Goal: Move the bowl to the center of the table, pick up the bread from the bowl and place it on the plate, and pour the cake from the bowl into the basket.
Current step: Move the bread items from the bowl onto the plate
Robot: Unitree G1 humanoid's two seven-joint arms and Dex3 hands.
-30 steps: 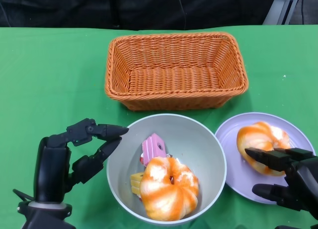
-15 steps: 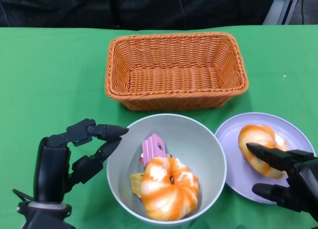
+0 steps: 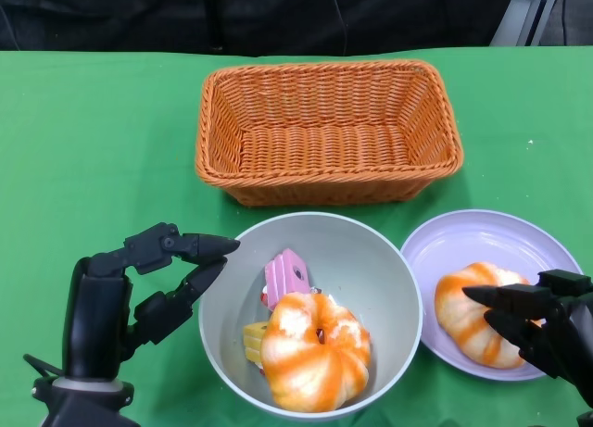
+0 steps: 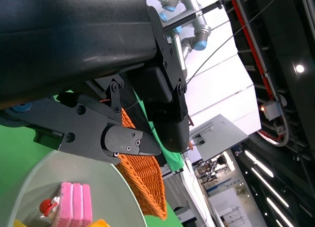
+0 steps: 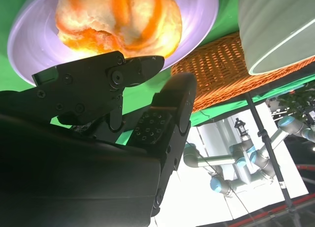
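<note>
Now the bread [image 3: 474, 314] sits lower on the plate [image 3: 482, 237], right hand [image 3: 542, 330] closed beside it.

Left hand [image 4: 142, 113] fingers [image 4: 130, 141] (apart) above bowl [image 4: 74, 173].

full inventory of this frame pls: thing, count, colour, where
table: 1, green cloth, under everything
basket: 1, orange wicker, far centre
bowl: 1, pale grey-green, near centre, in front of the basket
bread in bowl: 1, orange and white, near side of the bowl
pink cake: 1, pink, in the bowl beyond the bread
yellow cake: 1, yellow, in the bowl, left of the bread
plate: 1, lilac, right of the bowl
bread on plate: 1, orange and white, near side of the plate
left hand: 1, black, left of the bowl, fingers by the rim, holding nothing
right hand: 1, black, at the plate's near right, fingers against the bread; grip unclear
</note>
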